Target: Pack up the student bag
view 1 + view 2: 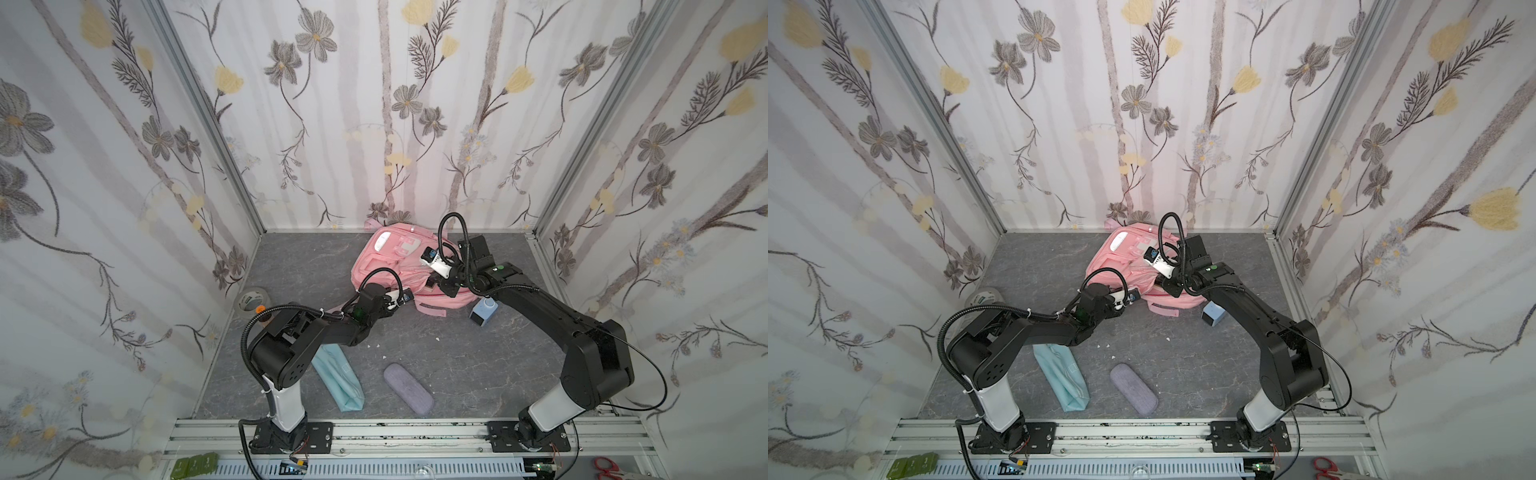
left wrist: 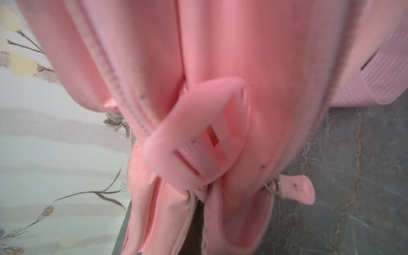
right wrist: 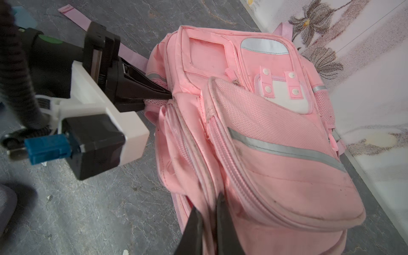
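The student bag (image 1: 388, 259) (image 1: 1121, 262) is a pink backpack lying flat at the back of the grey table, against the rear wall. My left gripper (image 1: 406, 291) (image 3: 170, 95) is shut on the bag's near left side by a mesh pocket. In the left wrist view pink fabric (image 2: 220, 66) and a pink strap buckle (image 2: 198, 136) fill the frame and hide the fingers. My right gripper (image 1: 432, 284) (image 3: 207, 202) is shut on a fold of the bag's near edge (image 3: 265, 154), with pink cloth pinched between its dark fingers (image 3: 223, 220).
A teal pouch (image 1: 338, 382) and a lilac case (image 1: 408, 388) lie near the front. A tape roll (image 1: 252, 299) sits at the left wall, a light blue box (image 1: 484, 311) right of the bag. A loose pink strap (image 1: 430, 309) trails forward.
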